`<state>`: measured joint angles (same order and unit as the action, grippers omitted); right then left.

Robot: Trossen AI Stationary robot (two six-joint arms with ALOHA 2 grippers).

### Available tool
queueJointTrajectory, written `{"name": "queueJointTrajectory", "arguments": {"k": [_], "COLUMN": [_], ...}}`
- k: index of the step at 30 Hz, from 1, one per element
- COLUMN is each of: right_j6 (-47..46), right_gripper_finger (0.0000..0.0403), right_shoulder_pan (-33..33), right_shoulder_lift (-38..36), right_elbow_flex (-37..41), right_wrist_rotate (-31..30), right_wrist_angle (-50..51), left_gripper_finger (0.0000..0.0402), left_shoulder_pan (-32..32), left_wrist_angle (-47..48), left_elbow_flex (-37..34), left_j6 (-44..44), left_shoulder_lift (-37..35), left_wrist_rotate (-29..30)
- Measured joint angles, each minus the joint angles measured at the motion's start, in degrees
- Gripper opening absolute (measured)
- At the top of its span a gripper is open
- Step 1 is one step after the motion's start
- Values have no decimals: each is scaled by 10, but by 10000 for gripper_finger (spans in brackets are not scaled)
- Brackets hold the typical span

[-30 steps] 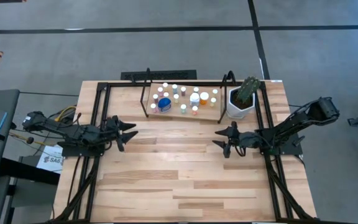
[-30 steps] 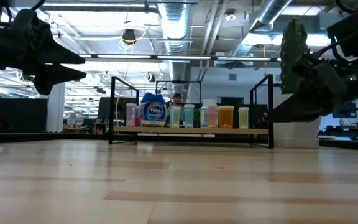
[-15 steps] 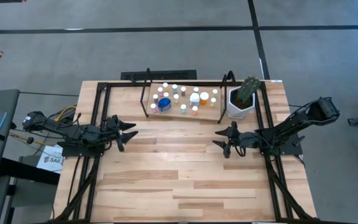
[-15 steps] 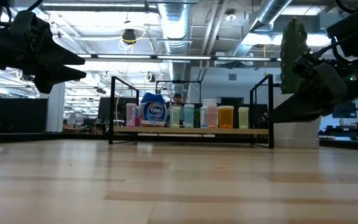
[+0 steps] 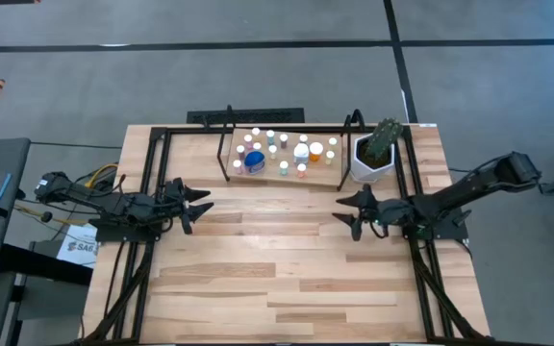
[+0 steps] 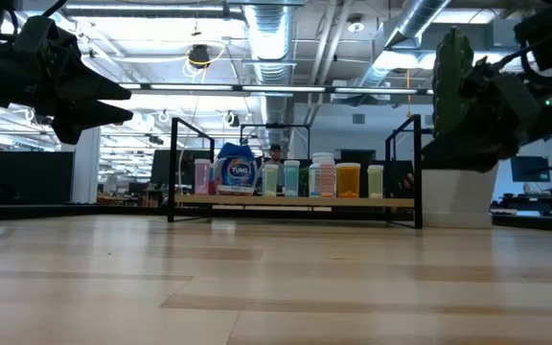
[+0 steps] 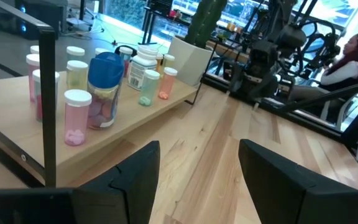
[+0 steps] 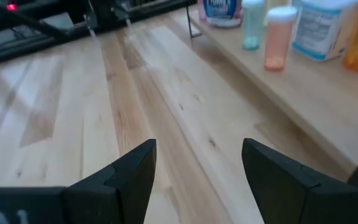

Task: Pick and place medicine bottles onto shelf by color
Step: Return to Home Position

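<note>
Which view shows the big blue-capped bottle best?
The left wrist view: the blue-capped bottle stands close and nearly whole on the shelf. The high view shows only its cap, the low view shows it far off, the right wrist view cuts it off.

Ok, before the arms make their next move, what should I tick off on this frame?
1. Left gripper empty, jaws open: ok.
2. Right gripper empty, jaws open: ok.
3. Medicine bottles upright on the shelf: ok.
4. No bottle on the table off the shelf: ok.
5. Bottles grouped by colour: cannot tell; the rows overlap in the low view.
6. Both grippers apart from the shelf and the plant pot: ok.
</note>
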<state>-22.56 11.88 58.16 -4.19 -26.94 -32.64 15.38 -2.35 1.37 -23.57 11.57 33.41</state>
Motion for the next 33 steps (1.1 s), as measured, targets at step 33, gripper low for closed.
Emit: {"name": "queueJointTrajectory", "arguments": {"k": [33], "right_j6": [1], "right_gripper_finger": [260], "right_shoulder_pan": [-36], "right_shoulder_lift": [-473], "right_elbow_flex": [0], "right_wrist_rotate": [-1], "right_wrist_angle": [134], "left_gripper_finger": [208], "left_shoulder_pan": [-1], "left_wrist_angle": [0], "left_elbow_flex": [0], "left_j6": [0], "left_shoulder_lift": [-115], "left_wrist_rotate": [0]}}
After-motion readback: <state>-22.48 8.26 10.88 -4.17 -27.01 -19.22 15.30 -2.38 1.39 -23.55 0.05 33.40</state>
